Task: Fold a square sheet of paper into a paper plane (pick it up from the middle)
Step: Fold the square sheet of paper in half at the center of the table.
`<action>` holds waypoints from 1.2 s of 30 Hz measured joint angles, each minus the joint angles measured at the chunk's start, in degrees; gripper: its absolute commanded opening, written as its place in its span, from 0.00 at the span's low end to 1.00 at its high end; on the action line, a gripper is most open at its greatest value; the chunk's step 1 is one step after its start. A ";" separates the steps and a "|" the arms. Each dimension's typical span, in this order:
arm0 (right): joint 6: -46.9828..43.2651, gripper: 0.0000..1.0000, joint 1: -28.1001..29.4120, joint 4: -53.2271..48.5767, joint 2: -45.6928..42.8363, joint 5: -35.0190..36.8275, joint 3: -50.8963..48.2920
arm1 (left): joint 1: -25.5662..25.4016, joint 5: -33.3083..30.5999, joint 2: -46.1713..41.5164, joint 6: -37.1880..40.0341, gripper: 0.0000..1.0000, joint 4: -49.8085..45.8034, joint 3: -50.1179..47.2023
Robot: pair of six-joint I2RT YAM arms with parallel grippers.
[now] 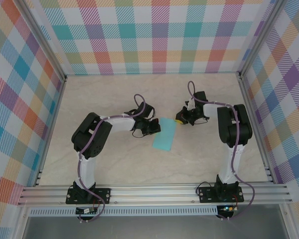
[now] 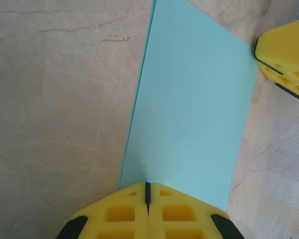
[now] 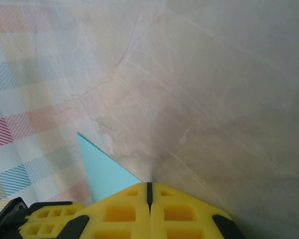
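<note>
Paper sheet (image 1: 164,134) lies flat between left gripper (image 2: 147,191) and right gripper (image 3: 149,189).

1. Paper (image 2: 189,109) was thin, smooth and matt, a pale teal sheet.
2. Table (image 1: 114,164) looked like pale veined stone with a dull, smooth finish.
3. Left gripper (image 2: 147,189) was matt yellow plastic, moulded with pockets.
4. Rail (image 1: 154,191) was bare ribbed metal, faintly shiny.
5. Walls (image 1: 159,35) carried a flat, matt printed check.
</note>
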 measured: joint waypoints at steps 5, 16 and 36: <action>0.07 0.00 0.00 -1.22 -8.07 -0.11 -3.67 | -0.02 -0.11 -0.07 -0.02 0.00 -0.02 -0.04; 6.23 0.00 8.74 5.55 -21.97 -1.68 -24.06 | -0.11 -0.17 -0.07 -0.02 0.00 0.00 -0.07; 8.98 0.00 15.13 12.37 -20.79 -0.55 -31.74 | -0.15 -0.15 -0.31 -0.07 0.00 0.48 -0.61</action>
